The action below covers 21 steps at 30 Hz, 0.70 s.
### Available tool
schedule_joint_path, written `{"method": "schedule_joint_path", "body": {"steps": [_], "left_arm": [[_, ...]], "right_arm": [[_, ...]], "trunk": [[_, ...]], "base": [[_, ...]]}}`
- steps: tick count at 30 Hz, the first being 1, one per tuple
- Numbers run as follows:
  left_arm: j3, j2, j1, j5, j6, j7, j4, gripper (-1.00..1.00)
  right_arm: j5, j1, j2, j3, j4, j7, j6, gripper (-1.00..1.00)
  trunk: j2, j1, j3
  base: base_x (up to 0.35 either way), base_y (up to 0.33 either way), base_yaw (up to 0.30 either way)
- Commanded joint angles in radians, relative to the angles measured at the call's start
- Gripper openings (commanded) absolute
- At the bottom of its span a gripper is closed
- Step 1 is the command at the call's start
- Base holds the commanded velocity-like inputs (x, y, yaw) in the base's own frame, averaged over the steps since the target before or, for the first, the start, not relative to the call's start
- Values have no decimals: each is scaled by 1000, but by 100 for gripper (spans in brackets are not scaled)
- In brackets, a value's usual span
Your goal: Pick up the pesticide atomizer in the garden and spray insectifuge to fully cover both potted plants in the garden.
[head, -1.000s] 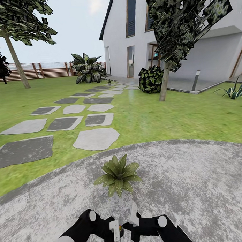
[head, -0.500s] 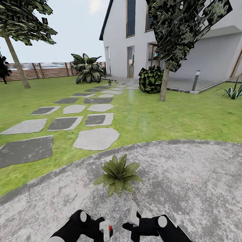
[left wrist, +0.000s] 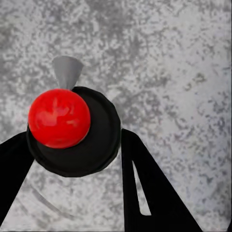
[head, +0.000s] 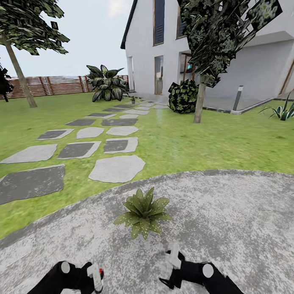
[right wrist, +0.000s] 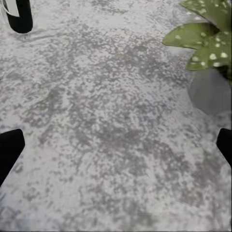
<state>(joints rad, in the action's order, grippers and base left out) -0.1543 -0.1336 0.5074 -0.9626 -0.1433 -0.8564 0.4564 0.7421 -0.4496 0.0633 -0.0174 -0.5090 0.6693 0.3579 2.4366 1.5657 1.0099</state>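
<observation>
A potted plant point(head: 143, 213) stands on the round grey patio point(head: 234, 220), and whitish insectifuge specks point(head: 146, 226) dot its nearer leaves. My left gripper point(head: 95, 279) sits low and to the left of it, shut on the pesticide atomizer point(head: 99, 271). From the left wrist, the atomizer point(left wrist: 94, 140) shows as a black round top with a red cap and a grey nozzle, held between my black fingers point(left wrist: 145, 188). My right gripper point(head: 173, 255) hangs open just in front of the plant. The right wrist view shows speckled leaves point(right wrist: 203, 29) and the grey pot point(right wrist: 210, 92).
Grey stepping stones point(head: 116, 168) lead across the lawn toward a white house point(head: 169, 44). A tiny potted plant point(head: 133, 98) stands far along that path. A thin tree trunk point(head: 199, 100), bushes and a brown slatted fence point(head: 56, 84) stand beyond.
My left gripper has carried the atomizer to the left, away from the right gripper. The right gripper has shifted slightly right and away from the plant.
</observation>
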Motion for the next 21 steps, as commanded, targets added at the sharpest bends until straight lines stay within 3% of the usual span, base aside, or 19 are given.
{"method": "schedule_joint_path", "body": {"steps": [1, 2, 4, 5, 6, 7, 9, 11, 13, 15, 16, 18, 21], "left_arm": [[-70, 1, -1, -1, -9, 27, -5, -100], [-166, 2, -10, 18, -12, 79, -21, -100], [-378, 4, -27, 77, -21, 201, -56, -100], [-442, 5, -30, 96, -23, 240, -66, -100], [-524, 7, -37, 119, -29, 294, -82, -100], [-569, 8, -44, 129, -38, 331, -92, -100], [-664, 13, -66, 146, -109, 457, -112, -100], [-711, 20, -87, 165, -175, 567, -140, -100], [-732, 24, -112, 191, -222, 702, -170, -100], [-740, 25, -120, 210, -238, 767, -181, -100], [-741, 25, -122, 215, -242, 783, -187, -100], [-741, 25, -127, 211, -244, 798, -243, -100], [-740, 25, -128, 213, -245, 801, -270, -100]], "right_arm": [[1, 1, -41, -4, 47, -95, 5, 100], [-3, 1, -59, -5, 96, -156, 5, 100], [-46, 1, -91, -19, 312, -376, 15, 100], [-74, 2, -98, -27, 375, -461, 32, 100], [-123, 2, -103, -34, 427, -595, 78, 100], [-169, 9, -105, -38, 453, -717, 139, 100], [-228, 33, -107, -41, 471, -872, 228, 100], [-279, 50, -110, -43, 477, -956, 266, 100], [-382, 74, -115, -46, 478, -997, 283, 100], [-478, 82, -120, -47, 479, -1004, 292, 100], [-506, 84, -122, -46, 479, -1006, 294, 100], [-530, 86, -122, -46, 480, -1005, 295, 100], [-535, 86, -120, -45, 480, -1006, 296, 100]], "trunk": [[0, 0, 1], [0, 0, 1], [0, 0, 1], [0, 0, 1], [0, 0, 1], [0, 0, 1], [0, 0, 1], [0, 0, 1], [0, 0, 1], [0, 0, 1], [0, 0, 1], [0, 0, 1], [0, 0, 1]], "base": [[0, 0, 0], [0, 0, 0], [0, 0, 0], [0, 0, 0], [0, 0, 0], [0, 0, 0], [0, 0, 0], [0, 0, 0], [0, 0, 0], [0, 0, 0], [0, 0, 0], [0, 0, 0], [0, 0, 0]]}}
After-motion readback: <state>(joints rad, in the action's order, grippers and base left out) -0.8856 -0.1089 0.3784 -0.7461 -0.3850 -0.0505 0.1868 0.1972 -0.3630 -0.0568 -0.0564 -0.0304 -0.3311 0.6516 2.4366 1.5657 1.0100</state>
